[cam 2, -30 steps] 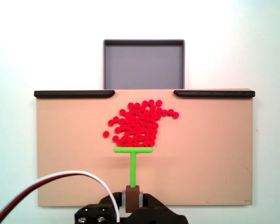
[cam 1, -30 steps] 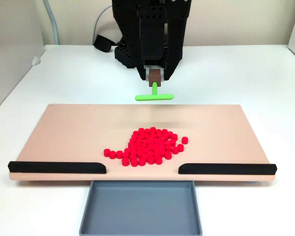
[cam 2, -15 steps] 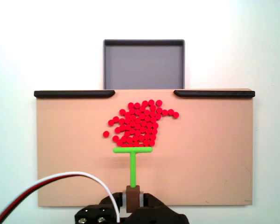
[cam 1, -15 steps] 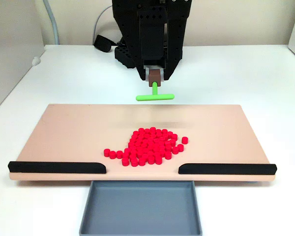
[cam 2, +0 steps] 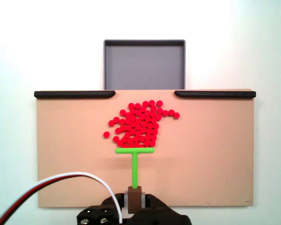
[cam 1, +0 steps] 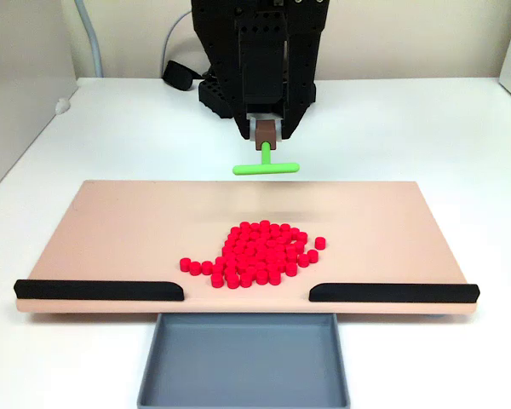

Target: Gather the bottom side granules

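Note:
The granules (cam 1: 260, 252) (cam 2: 140, 123) are many small bright red cylinders packed in a cluster near the middle of the tan board (cam 1: 128, 230) (cam 2: 70, 154). A few stragglers trail off the cluster's edges. My gripper (cam 1: 265, 135) (cam 2: 134, 194) is shut on the brown end of a green T-shaped tool (cam 1: 266, 166) (cam 2: 134, 161). In a fixed view from above, the tool's crossbar lies right against the near edge of the cluster. In the front fixed view the tool hangs above the board's far edge, clear of the granules.
Two black rails (cam 1: 98, 290) (cam 1: 393, 293) line the board's front edge with a gap between them. A grey tray (cam 1: 244, 358) (cam 2: 144, 65) sits just beyond that gap. A red, black and white cable (cam 2: 47, 185) runs to the arm. White table surrounds the board.
The gripper and green tool shifted very slightly sideways. The granule cluster has not visibly moved.

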`<control>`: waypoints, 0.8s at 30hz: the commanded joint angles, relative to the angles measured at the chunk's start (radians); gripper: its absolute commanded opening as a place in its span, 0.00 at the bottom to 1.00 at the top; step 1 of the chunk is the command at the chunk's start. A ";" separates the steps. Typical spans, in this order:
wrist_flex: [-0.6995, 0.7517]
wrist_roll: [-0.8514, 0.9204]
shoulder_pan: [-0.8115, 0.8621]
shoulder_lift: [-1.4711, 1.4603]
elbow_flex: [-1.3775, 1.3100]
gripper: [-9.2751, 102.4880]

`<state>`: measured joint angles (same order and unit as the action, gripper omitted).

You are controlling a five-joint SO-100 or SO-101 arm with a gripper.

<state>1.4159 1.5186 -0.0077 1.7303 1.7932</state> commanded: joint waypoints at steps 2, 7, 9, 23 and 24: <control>-0.002 0.009 0.008 0.011 -0.015 0.08; -0.002 0.009 0.009 0.005 -0.015 0.08; -0.002 0.009 0.009 0.005 -0.015 0.08; -0.002 0.011 0.006 -0.011 -0.015 0.08; -0.002 0.009 0.006 -0.011 -0.015 0.08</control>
<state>1.4159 1.5186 -0.0077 1.7150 1.7932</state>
